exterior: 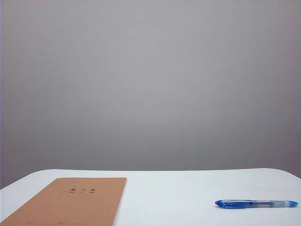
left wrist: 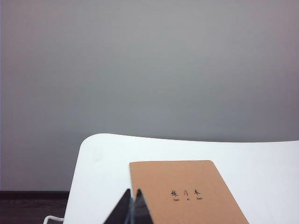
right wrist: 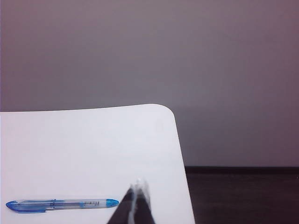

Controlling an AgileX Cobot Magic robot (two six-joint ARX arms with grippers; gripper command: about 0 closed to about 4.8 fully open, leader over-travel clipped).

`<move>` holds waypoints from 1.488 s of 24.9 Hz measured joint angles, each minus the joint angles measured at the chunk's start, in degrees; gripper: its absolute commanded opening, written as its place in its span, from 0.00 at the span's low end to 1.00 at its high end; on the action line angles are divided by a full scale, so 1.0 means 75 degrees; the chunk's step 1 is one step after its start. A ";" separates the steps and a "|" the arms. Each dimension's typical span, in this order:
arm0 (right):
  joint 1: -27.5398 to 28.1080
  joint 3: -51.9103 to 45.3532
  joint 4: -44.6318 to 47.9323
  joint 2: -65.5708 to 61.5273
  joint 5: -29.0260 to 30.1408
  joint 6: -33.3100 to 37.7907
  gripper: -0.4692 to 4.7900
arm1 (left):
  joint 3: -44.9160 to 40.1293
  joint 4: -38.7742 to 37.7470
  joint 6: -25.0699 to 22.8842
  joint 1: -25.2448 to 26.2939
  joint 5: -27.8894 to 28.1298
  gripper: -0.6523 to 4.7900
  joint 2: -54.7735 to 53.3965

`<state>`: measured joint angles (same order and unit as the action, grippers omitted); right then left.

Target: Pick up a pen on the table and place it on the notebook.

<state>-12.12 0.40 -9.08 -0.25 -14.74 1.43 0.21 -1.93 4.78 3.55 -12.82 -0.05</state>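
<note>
So the pen (exterior: 256,203) is lying flat on the white table (exterior: 178,188), over on the right side in the exterior view, long axis running side to side, darker blue end pointing toward the middle. The notebook (exterior: 75,202) sits flat on the left side, tan cover up with a few small dark characters on it, well apart from the pen. Nothing is on the notebook yet.

Neither arm shows up in the exterior view. The left gripper (left wrist: 132,205) only pokes into its own wrist view, fingertips pressed together with nothing between them, hanging near the notebook's (left wrist: 187,191) corner. Same deal with the right gripper (right wrist: 138,198): tips closed together, empty, and in its wrist view it's just beside one end of the pen (right wrist: 60,204), though I can't tell if it's above it or level with it.
</note>
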 measured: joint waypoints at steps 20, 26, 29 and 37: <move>-0.0026 0.0361 0.1906 -0.0402 -0.0440 0.1174 0.09 | 0.3130 0.0286 0.0545 0.0000 0.0901 0.11 -0.1985; 0.0286 0.1868 0.2194 -0.2865 -0.0425 0.1000 0.11 | 0.6365 -0.0871 -0.1297 0.0006 -0.1061 0.11 -0.5642; 0.0396 0.2940 0.2241 -0.4159 -0.0076 0.0452 0.11 | 0.7376 -0.1276 -0.2078 0.0000 -0.2057 0.11 -0.6907; 0.0443 0.6164 0.1480 -0.7163 0.1813 -0.1049 0.11 | 0.9463 -0.3751 -0.4482 -0.0595 -0.1888 0.11 -0.9154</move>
<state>-8.80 46.63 2.02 -53.98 -1.15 -6.44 71.18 -30.06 -28.84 -0.91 -26.98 -68.71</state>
